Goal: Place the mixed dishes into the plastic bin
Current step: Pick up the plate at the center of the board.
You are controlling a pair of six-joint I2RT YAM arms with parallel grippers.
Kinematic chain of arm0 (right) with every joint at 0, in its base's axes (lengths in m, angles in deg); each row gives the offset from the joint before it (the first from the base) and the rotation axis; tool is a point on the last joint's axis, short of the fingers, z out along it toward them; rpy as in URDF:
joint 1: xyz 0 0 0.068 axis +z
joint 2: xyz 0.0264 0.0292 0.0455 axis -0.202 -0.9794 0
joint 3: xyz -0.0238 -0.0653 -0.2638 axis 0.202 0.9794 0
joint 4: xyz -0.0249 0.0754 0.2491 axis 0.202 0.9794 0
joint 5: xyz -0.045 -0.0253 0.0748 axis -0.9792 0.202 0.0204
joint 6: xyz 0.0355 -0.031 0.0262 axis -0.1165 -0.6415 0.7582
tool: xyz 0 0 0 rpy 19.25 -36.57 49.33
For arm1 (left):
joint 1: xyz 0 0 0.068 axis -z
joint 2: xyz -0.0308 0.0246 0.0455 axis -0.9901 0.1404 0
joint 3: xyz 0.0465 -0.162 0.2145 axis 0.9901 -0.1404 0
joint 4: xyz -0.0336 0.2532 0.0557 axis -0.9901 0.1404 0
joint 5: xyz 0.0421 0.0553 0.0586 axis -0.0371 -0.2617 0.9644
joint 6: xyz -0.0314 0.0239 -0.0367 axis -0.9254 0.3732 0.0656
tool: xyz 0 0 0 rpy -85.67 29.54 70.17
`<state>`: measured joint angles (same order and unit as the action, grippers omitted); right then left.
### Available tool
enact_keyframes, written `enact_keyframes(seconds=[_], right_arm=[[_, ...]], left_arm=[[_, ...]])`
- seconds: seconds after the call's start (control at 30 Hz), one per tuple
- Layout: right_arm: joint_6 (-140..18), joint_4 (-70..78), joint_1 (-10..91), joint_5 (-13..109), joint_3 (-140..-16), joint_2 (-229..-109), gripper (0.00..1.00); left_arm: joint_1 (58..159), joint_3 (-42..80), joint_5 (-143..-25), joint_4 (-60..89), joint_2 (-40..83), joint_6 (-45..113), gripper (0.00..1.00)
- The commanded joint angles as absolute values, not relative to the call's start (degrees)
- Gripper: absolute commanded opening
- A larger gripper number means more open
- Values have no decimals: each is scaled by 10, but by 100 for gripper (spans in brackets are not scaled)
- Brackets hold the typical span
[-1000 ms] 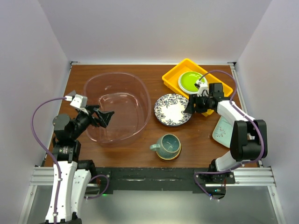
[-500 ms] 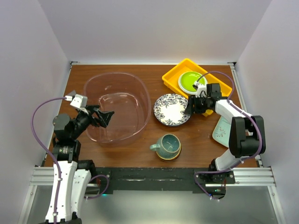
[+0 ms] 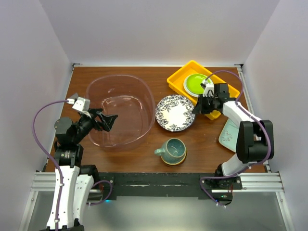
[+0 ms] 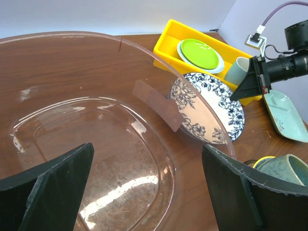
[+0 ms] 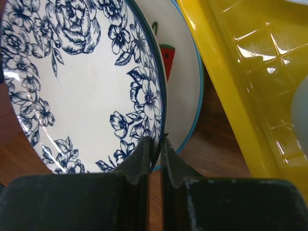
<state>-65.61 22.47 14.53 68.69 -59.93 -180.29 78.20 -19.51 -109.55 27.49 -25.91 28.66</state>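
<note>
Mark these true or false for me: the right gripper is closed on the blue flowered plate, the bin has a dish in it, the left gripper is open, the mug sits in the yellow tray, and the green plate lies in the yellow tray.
1. The right gripper is closed on the rim of the blue flowered plate. True.
2. The bin has a dish in it. False: it is empty.
3. The left gripper is open. True; it holds nothing.
4. The mug sits in the yellow tray. False: it stands on the table, outside the tray, near the front edge.
5. The green plate lies in the yellow tray. True.
</note>
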Motion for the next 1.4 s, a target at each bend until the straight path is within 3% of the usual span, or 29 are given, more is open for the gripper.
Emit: enact_keyframes(seconds=[0.0, 0.53, 1.37], right_arm=[[-691, 223, 147, 684, -611, -1742, 0], [-708, 225, 118, 779, -611, -1690, 0], [-743, 277, 118, 774, -747, -1705, 0]], left_arm=[[783, -200, -1106, 247, -258, 289, 100], [783, -197, -1132, 244, -247, 290, 100], [783, -139, -1193, 212, -192, 178, 100]])
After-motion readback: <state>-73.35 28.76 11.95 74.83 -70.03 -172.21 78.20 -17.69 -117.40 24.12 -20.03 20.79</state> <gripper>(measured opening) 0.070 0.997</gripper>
